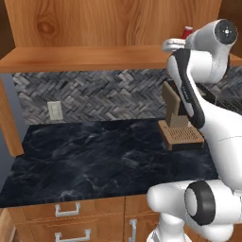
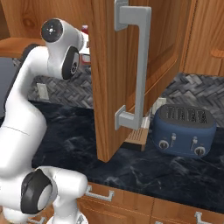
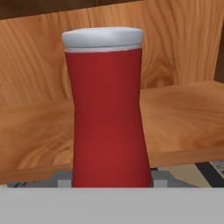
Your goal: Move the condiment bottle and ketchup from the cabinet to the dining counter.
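Note:
The ketchup (image 3: 107,109), a bright red bottle with a pale top, stands upright and very close in the hand view. My gripper (image 3: 110,180) is shut on its lower body, a fingertip (image 3: 61,178) pressing on each side. Behind it runs the wooden shelf (image 3: 183,113) of the cabinet. From the left base view, the ketchup (image 1: 187,32) peeks out behind my wrist at shelf height, just above the cabinet shelf (image 1: 85,59). It also shows as a red sliver (image 2: 85,29) beside the open cabinet door (image 2: 109,65). The condiment bottle and the dining counter are out of view.
The open door with its long silver handle (image 2: 140,65) hangs close to the right of my arm. Below lies a black countertop (image 1: 94,160) backed by herringbone tile, with a coffee machine (image 1: 178,130) and a blue toaster (image 2: 183,129) on it. Drawers (image 1: 66,210) front the counter.

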Controlling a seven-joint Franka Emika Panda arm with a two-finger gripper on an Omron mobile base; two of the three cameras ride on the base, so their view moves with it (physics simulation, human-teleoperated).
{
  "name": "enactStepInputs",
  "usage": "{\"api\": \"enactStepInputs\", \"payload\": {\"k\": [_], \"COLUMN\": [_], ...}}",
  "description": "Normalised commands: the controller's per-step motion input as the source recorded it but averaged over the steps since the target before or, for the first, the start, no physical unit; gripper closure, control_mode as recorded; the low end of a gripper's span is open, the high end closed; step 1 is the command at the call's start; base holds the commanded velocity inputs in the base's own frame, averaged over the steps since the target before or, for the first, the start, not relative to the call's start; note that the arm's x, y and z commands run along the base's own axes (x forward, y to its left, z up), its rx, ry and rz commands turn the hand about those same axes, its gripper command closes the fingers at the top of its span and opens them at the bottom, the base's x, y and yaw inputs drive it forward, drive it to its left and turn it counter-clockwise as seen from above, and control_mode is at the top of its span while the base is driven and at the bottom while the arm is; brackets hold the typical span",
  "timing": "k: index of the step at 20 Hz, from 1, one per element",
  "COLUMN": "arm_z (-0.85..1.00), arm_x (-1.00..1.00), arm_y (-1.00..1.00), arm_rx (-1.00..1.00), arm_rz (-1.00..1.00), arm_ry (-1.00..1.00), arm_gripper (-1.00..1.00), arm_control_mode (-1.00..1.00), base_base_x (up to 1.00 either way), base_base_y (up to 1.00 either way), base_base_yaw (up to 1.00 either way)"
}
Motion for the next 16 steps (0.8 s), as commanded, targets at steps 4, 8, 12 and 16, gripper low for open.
{"api": "enactStepInputs", "payload": {"k": [4,8,12,16], "arm_z": [0.0,0.02,-0.05,-0.15], "arm_x": [-0.89,-0.93,-0.85,-0.7], "arm_y": [0.29,0.24,0.18,0.11], "arm_rx": [0.0,-0.01,-0.02,-0.01], "arm_rz": [0.0,0.0,0.0,0.0], "arm_ry": [-0.05,-0.04,-0.01,0.01], "arm_gripper": [1.0,1.0,1.0,1.0], "arm_control_mode": [-1.0,-1.0,-1.0,-1.0], "base_base_x": [0.0,0.0,0.0,0.0], "base_base_y": [0.0,0.0,0.0,0.0], "base_base_yaw": [0.0,0.0,0.0,0.0]}}
